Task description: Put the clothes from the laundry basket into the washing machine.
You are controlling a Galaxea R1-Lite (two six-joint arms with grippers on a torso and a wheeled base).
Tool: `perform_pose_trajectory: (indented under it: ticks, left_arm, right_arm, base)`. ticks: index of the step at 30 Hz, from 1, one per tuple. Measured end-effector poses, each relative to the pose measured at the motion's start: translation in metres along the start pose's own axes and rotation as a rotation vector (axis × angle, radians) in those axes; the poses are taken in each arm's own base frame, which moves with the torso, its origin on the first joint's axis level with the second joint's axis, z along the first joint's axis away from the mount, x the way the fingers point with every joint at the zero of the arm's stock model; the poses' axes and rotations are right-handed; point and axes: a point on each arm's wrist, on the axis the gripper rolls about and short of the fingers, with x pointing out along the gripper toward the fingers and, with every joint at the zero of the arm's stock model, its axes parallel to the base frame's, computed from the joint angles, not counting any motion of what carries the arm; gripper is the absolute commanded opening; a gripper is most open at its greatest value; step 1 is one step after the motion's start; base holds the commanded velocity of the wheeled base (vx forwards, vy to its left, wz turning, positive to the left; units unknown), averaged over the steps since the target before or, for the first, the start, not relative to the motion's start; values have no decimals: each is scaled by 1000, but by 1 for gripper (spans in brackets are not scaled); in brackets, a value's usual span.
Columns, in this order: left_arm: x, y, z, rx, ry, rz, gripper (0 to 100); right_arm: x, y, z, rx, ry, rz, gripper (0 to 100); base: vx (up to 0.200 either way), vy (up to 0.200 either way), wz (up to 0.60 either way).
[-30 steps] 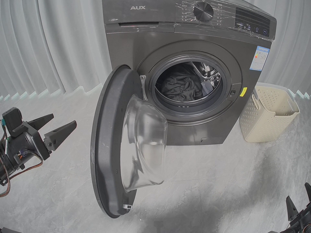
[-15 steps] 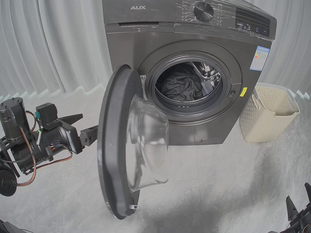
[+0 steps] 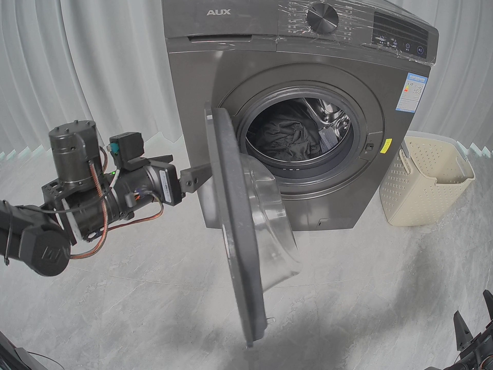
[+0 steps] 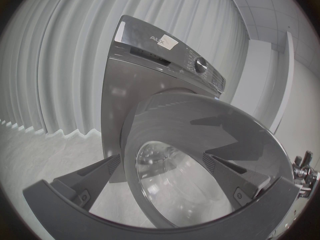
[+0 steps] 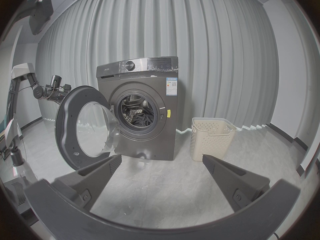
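Washing machine [image 3: 303, 104]: stands on a grey marbled floor [image 3: 128, 304], pleated white curtain [image 3: 102, 52] behind. Dark clothes [image 3: 287, 134] in its drum. Laundry basket [image 3: 405, 191] just beside it. Left gripper [image 4: 161, 158], fingers spread, against its half-open door [image 3: 236, 222]. Right gripper [image 5: 161, 159], fingers spread, well apart in front.

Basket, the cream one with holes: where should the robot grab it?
Probably the top rim of the cream perforated plastic laundry basket, coming from above: it stands upright with an open top, so fingers can straddle its thin wall.
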Motion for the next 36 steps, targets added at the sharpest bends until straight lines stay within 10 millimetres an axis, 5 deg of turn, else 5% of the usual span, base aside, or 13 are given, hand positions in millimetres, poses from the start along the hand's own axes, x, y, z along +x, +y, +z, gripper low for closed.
perform_pose_trajectory:
  ticks: [9,17,23,36]
  left_arm:
    - [45,-12,0,-63,-63,58,100]
    - [36,-11,-26,-67,0,78,100]
    - [-8,-12,-41,-59,53,90,100]
    - [-147,-21,-56,41,-18,94,100]
  right_arm:
    - [0,0,0,0,0,0,100]
    - [0,0,0,0,0,0,100]
    - [0,0,0,0,0,0,100]
    - [0,0,0,7,-1,-5,100]
  base:
    - [0,0,0]
    - [0,0,0]
    - [0,0,0]
    - [0,0,0]
